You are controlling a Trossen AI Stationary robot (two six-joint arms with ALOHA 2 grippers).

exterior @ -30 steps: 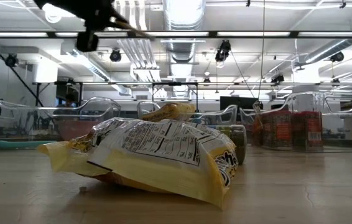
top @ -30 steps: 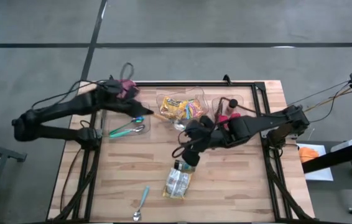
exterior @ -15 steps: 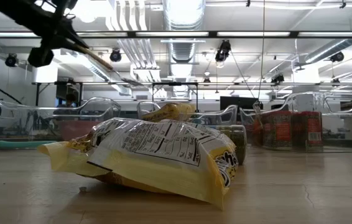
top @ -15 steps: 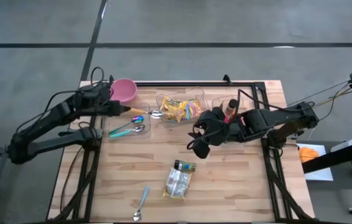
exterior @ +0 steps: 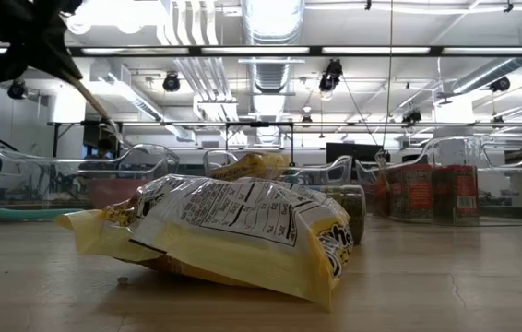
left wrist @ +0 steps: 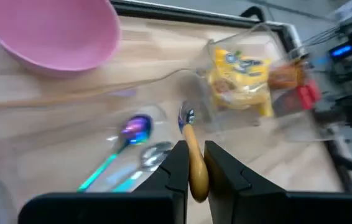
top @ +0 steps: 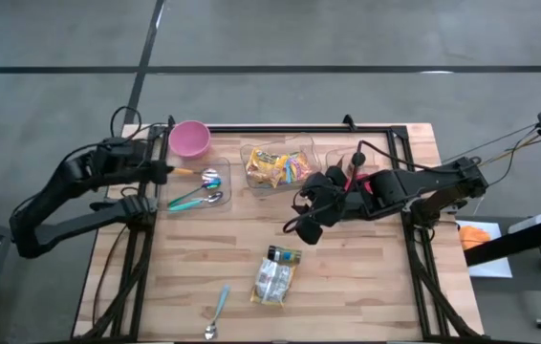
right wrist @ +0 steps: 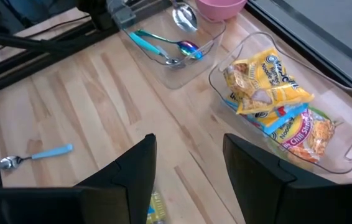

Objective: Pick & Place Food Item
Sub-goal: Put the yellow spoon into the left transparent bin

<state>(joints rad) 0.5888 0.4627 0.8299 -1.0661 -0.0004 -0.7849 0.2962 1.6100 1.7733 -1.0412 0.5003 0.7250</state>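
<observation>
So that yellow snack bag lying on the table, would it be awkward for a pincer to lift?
Probably. The snack bag looks like thin crinkled film, so it would likely flop and crumple. Puffed up and part transparent, it seems light for its size. The glossy surface may slip.

bowl (top: 189, 139): plain pink
table (top: 347, 277): pale wood in light planks, black frame at the edges
snack bags in the clear bin (top: 278, 166): bright yellow, with blue and orange print
packet lying on the table (top: 272, 281): yellow and white with small black text
spoon near the table edge (top: 218, 312): light blue handle, silver bowl
held spoon (left wrist: 190, 155): yellow-orange handle, silver bowl
arms: black
</observation>
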